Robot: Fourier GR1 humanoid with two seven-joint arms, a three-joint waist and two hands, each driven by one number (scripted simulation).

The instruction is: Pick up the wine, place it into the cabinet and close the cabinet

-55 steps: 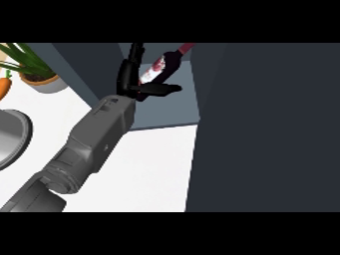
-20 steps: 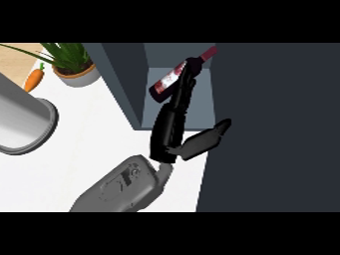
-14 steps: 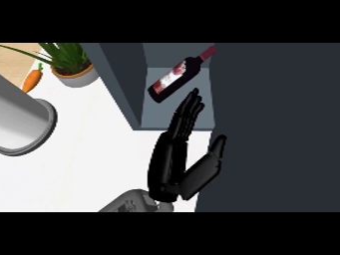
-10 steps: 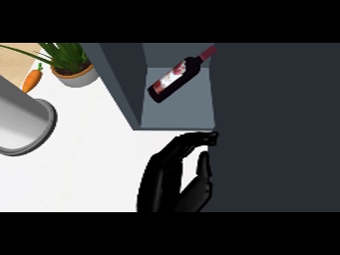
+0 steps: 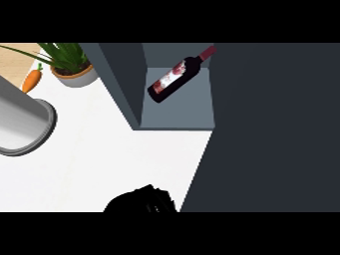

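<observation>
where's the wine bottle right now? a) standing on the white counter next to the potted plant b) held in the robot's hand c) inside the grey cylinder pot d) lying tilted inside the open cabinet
d: the wine bottle lies tilted on the floor of the open cabinet, apart from the hand low at the view's bottom edge.
</observation>
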